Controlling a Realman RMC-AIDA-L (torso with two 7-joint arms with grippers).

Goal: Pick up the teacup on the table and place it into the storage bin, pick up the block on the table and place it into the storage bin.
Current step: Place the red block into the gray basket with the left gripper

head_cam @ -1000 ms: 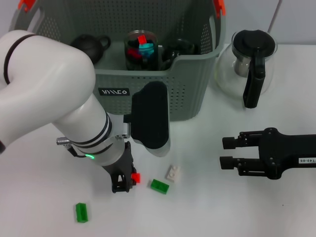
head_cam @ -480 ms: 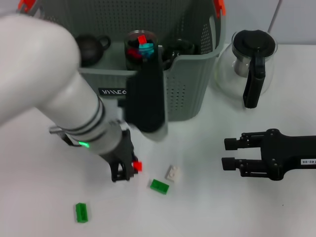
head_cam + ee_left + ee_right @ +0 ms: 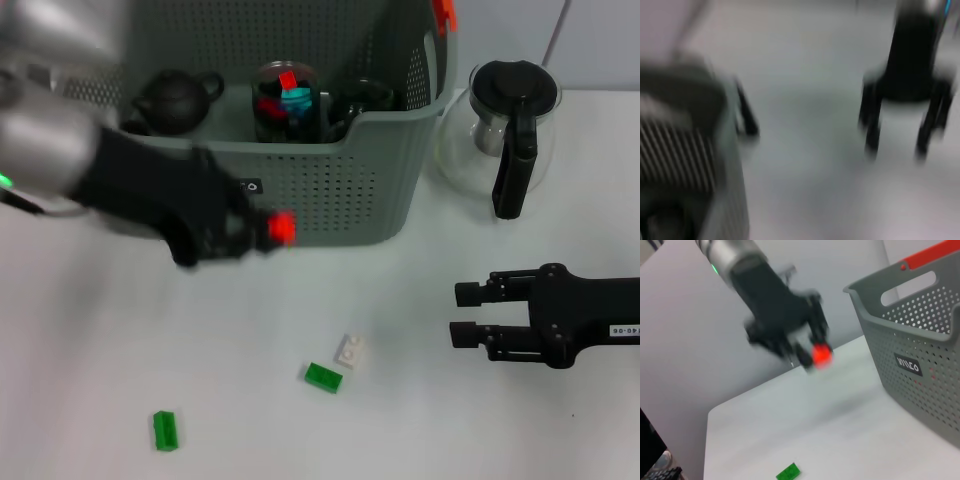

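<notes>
We see the red block [image 3: 281, 228] held between the fingertips of the left gripper [image 3: 262, 232], which is closed on it, in the air just in front of the front wall of the storage bin [image 3: 340, 180], beside the small black label [image 3: 248, 186] on that wall; in the right wrist view the same red block [image 3: 821, 354] sits at the tip of the left gripper [image 3: 812, 352], above the white table [image 3: 840, 435] and apart from the storage bin [image 3: 920, 365]. Inside the bin, behind the front wall, we can see a dark round teapot [image 3: 170, 97], a glass jar [image 3: 288, 102] with red and blue pieces in it, and a dark cup-like thing [image 3: 362, 98] next to the jar; whether this is the teacup we cannot tell. An orange handle clip [image 3: 444, 14] is on the far right corner of the bin. On the table in front of the bin lie three more small blocks: a white one [image 3: 349, 349], a green one [image 3: 323, 377] just beside it, and another green one [image 3: 165, 430] farther out to the robot's left. To the right of the bin stands a glass teapot with a black handle [image 3: 505, 135]. In front of this teapot, well apart from the bin, the right gripper [image 3: 465, 312] rests low over the table with its two fingers apart and nothing between them
</notes>
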